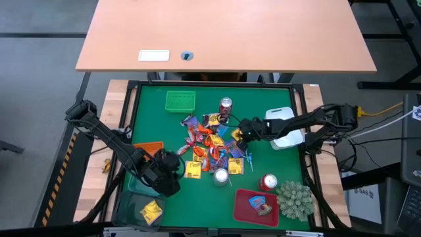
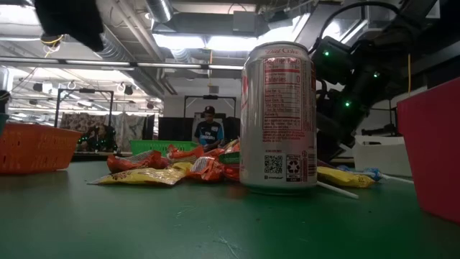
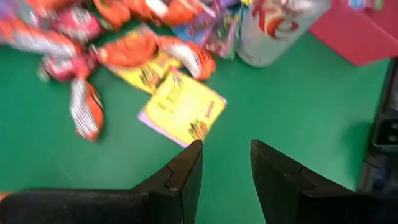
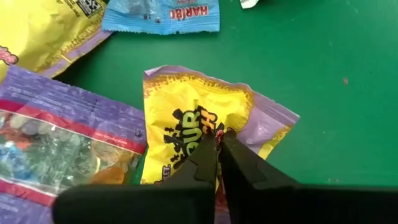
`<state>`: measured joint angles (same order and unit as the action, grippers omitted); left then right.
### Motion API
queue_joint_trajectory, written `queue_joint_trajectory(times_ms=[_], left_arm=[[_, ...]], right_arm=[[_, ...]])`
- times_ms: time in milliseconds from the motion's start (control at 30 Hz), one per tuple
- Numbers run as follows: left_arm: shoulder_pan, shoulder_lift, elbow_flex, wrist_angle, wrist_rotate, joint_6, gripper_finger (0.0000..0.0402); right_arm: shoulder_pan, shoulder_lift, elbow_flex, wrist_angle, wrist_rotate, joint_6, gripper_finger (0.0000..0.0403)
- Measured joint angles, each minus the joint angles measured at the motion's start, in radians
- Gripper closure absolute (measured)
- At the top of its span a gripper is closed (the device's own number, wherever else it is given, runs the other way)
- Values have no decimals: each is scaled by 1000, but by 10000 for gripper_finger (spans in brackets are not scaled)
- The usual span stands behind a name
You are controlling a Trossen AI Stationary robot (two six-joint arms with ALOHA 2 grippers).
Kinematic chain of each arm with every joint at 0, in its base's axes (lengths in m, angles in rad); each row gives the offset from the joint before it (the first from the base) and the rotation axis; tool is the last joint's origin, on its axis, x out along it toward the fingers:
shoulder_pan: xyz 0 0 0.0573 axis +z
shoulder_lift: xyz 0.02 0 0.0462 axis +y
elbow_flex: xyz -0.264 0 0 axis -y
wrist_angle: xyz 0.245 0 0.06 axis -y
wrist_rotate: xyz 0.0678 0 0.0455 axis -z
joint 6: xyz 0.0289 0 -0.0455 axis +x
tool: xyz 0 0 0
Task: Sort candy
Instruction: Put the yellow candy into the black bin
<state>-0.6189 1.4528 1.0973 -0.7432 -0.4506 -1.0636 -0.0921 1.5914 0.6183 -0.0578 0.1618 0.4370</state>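
The candy (image 1: 210, 146) lies in a loose heap of small yellow, orange-red, blue and purple packets in the middle of the green mat. My right gripper (image 1: 241, 139) is at the heap's right side, shut on a yellow packet with a purple edge (image 4: 186, 112). My left gripper (image 1: 175, 166) hovers at the heap's near-left side. It is open (image 3: 225, 155) over bare mat with nothing between its fingers. Another yellow packet (image 3: 183, 107) lies flat just ahead of it. My right gripper pinches the yellow packet near the middle of its printed face (image 4: 198, 132) between its two fingertips. The fingers come from above, slanting down. The packet lies on the mat, its left edge against a purple packet (image 4: 56, 143).
Bins ring the heap: green (image 1: 180, 101) at the far side, orange (image 1: 148, 149) left, white (image 1: 287, 129) right, red (image 1: 255, 205) near right, and a dark one with a yellow packet (image 1: 151, 210) near left. Three drink cans (image 1: 225, 105) (image 1: 221, 176) (image 1: 268, 182) and a spiky plant (image 1: 294, 199) stand around.
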Motion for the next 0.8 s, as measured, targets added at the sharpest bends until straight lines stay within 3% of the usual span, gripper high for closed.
queue_joint_trajectory(times_ms=[233, 467, 800], left_arm=[[5, 0, 0, 5, -135, 120, 278], [42, 0, 0, 15, -168, 244, 278], [132, 0, 0, 179, -237, 623, 278]], right_arm=[[0, 0, 62, -18, -61, -49, 397], [1, -2, 143, -11, -137, -76, 401], [0, -3, 255, -6, -250, -78, 402]])
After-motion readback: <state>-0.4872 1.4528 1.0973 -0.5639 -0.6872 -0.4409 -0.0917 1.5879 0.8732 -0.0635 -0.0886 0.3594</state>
